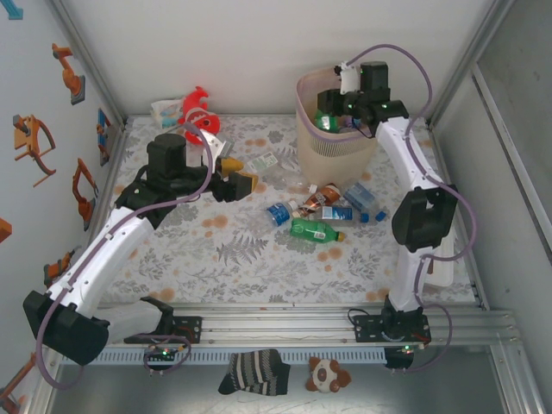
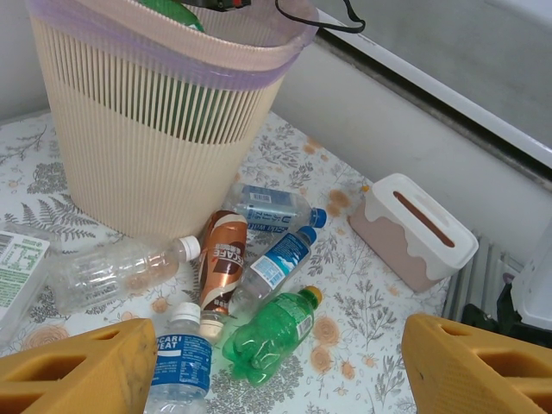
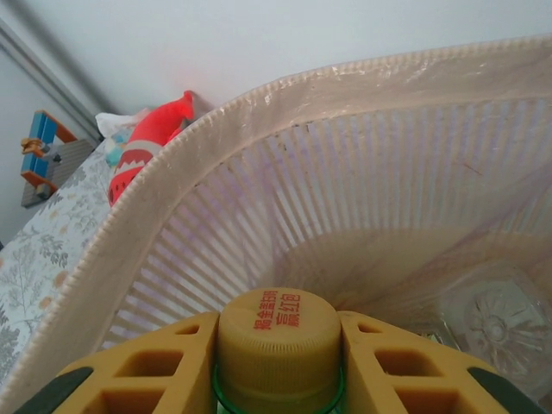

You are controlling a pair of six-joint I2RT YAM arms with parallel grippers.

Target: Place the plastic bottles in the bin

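Right gripper (image 1: pixel 345 110): pinching a green bottle (image 3: pixel 278 336) below its yellow cap, over the bin (image 1: pixel 304 93), upper right of the top view.
Left gripper (image 1: pixel 235 174): spread, nothing between, left of centre.
Other bottles (image 2: pixel 222 259): lying on the worktop (image 1: pixel 259 267) beside the bin.

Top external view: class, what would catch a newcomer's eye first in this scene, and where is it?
The right gripper holds a green bottle by its yellow-capped neck over the tall beige bin at the table's far side. In front of the bin, a cluster of bottles lies scattered on the floral table, with the left gripper open to its left. A red plush toy sits in the far left corner.
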